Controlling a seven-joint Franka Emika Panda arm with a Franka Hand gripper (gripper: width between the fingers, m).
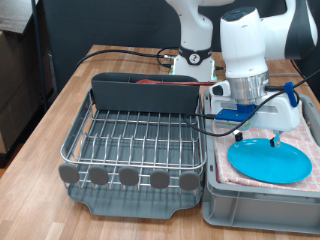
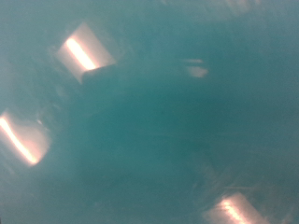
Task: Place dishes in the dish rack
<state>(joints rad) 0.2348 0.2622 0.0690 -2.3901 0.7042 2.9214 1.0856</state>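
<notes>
The sky-blue plate (image 1: pixel 270 160) lies flat on the checked cloth in the grey bin (image 1: pixel 215 195) at the exterior view's right. My gripper (image 1: pixel 257 137) hangs at a tilt over the plate's far edge, very close to it or touching it. Its fingers are visible below the hand. The wrist view is filled by the blurred blue plate surface (image 2: pixel 149 121) with bright reflections. The silver wire dish rack (image 1: pixel 140 140) stands left of the bin with no dishes on its wires. A slim red-brown spoon (image 1: pixel 155 82) lies at the top of its grey caddy wall (image 1: pixel 140 98). The white cup is not clearly in view.
The rack and bin stand side by side on a wooden table (image 1: pixel 70 100). Round grey tabs (image 1: pixel 128 177) line the rack's near edge. Black cables (image 1: pixel 110 50) run across the table behind the rack. The robot's base (image 1: pixel 195 55) stands at the back.
</notes>
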